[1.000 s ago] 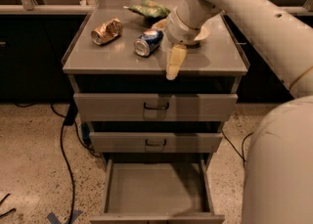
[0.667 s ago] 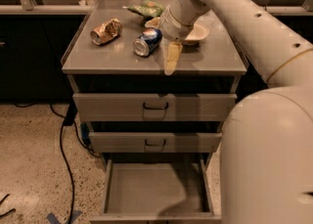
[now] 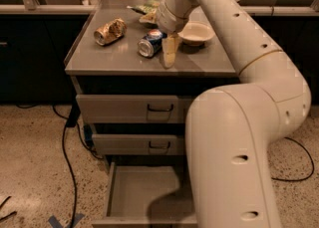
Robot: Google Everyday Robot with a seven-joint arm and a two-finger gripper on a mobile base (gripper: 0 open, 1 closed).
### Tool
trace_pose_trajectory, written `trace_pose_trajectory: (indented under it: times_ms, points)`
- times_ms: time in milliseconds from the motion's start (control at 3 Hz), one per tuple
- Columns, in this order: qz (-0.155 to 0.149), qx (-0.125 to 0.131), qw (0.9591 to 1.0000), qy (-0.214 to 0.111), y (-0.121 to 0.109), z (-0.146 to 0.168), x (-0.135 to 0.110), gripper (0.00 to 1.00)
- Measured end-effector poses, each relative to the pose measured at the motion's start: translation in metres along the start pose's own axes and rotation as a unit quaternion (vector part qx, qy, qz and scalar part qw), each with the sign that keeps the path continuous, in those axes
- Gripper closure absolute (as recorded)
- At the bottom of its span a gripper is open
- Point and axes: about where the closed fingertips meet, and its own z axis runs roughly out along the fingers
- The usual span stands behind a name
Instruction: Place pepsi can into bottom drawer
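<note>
The pepsi can (image 3: 151, 43), blue with silver ends, lies on its side on the grey cabinet top (image 3: 104, 57). My gripper (image 3: 169, 55) hangs just right of the can, fingers pointing down over the cabinet top, close beside the can and holding nothing that I can see. The bottom drawer (image 3: 144, 192) is pulled out below, its plain grey inside showing and partly hidden by my arm.
A dented gold can (image 3: 109, 31) lies left of the pepsi can. A white bowl (image 3: 196, 33) sits to the right, a green bag (image 3: 144, 9) behind. Two shut drawers with dark handles (image 3: 159, 107) are above. A black cable (image 3: 67, 147) runs down the floor at left.
The gripper has shifted left along the cabinet top, closer to the pepsi can. My arm now fills more of the right side. The cans and bowl have not moved.
</note>
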Motion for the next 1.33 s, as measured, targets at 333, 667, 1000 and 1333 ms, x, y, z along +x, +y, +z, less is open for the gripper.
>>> trace_pose_trajectory:
  times_ms: [333, 667, 1000, 1333]
  points:
    - [-0.025, -0.002, 0.9997, -0.004, -0.017, 0.002, -0.002, 0.00]
    - [-0.044, 0.014, 0.9989, -0.012, -0.036, 0.012, -0.006, 0.00]
    - [-0.036, 0.014, 0.9992, -0.010, -0.038, 0.020, -0.005, 0.00]
    - [-0.036, 0.014, 0.9992, -0.010, -0.038, 0.020, -0.005, 0.00]
